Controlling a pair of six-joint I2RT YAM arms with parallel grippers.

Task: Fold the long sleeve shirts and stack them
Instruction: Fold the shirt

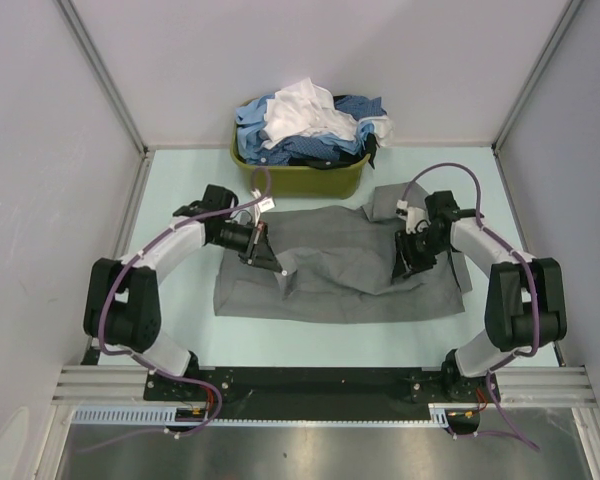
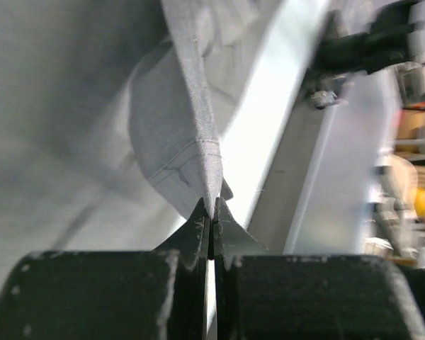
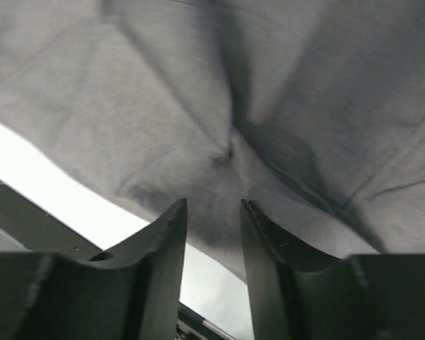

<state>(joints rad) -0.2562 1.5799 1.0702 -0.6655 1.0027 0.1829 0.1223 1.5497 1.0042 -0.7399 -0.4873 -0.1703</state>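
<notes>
Top external view: one grey shirt (image 1: 340,268) lies spread on the table (image 1: 180,190), between two grippers.
Left gripper (image 2: 211,210) is pressed together, pinching a raised fold in the shirt's left part; right gripper (image 3: 212,207) hangs over its right part, jaws parted with nothing between them. Behind, one olive basket (image 1: 300,180) holds a heap of blue and white shirts (image 1: 310,125), too tangled to count.

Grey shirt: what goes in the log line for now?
left gripper: shut on plain grey cloth shirt edge | right gripper: open, over shirt | shirt: spread out, rumpled
</notes>
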